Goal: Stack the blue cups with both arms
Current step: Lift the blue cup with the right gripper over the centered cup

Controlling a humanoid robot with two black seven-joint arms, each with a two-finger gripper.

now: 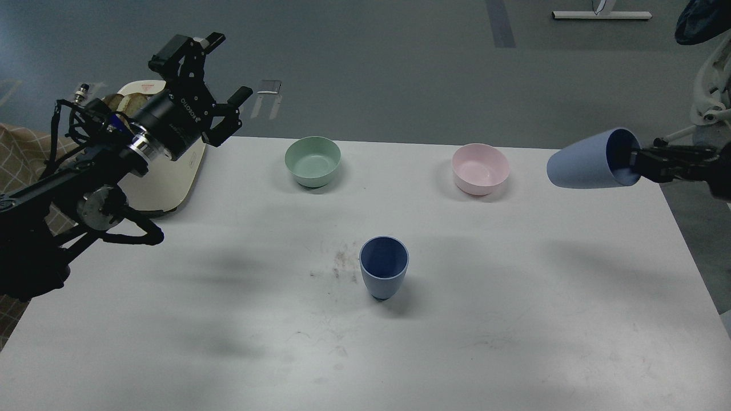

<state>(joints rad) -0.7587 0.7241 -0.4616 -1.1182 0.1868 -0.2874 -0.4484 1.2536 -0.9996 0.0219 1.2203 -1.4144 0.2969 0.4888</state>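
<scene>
One blue cup [384, 267] stands upright at the middle of the white table [228, 319]. My right gripper [635, 161] is shut on the rim of the second blue cup [588, 167] and holds it in the air, tipped on its side with its base pointing left, above the table's far right edge. My left gripper [224, 67] is open and empty, raised above the table's far left corner, well away from both cups.
A mint-green bowl [312, 161] and a pink bowl [480, 168] stand at the back of the table. A cream tray [165, 177] lies at the far left under my left arm. A white chair base [702, 123] is off the right edge.
</scene>
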